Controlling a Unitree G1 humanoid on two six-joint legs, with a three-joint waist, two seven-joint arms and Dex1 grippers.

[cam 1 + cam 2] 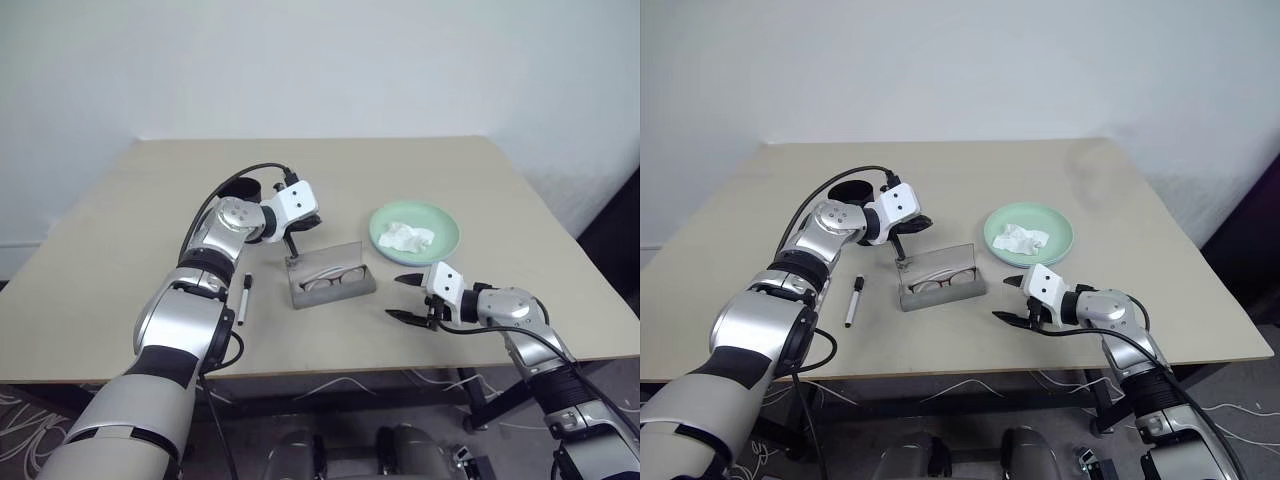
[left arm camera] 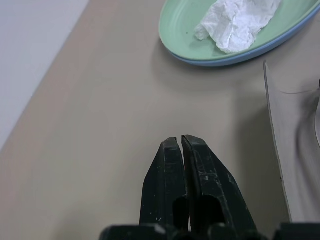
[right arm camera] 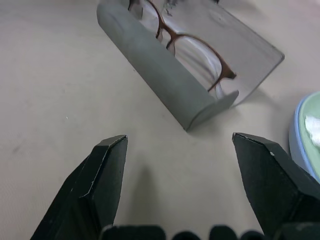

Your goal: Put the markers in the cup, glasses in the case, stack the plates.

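L gripper [image 2: 182, 142]: you've got it clenched, fingers pressed together w/ nothing between; it hangs just behind the case, over its raised lid.
R gripper [image 1: 407, 298]: released, fingers wide apart, empty, low over the worktop [image 1: 120, 290].
Case [image 1: 332, 289]: lid up, just ahead of your R gripper, twd the L arm.
Glasses [image 3: 187, 47]: lying inside the case.
Plates [image 1: 445, 232]: stacked, mint on light blue, white tissue [image 1: 405, 237] on top; just beyond your R gripper.
Marker [image 1: 242, 298]: black-capped one flat on the worktop, beside your L forearm, on the near side of the L gripper.
Cup [image 1: 852, 190]: behind the L gripper, partly hidden by the wrist.
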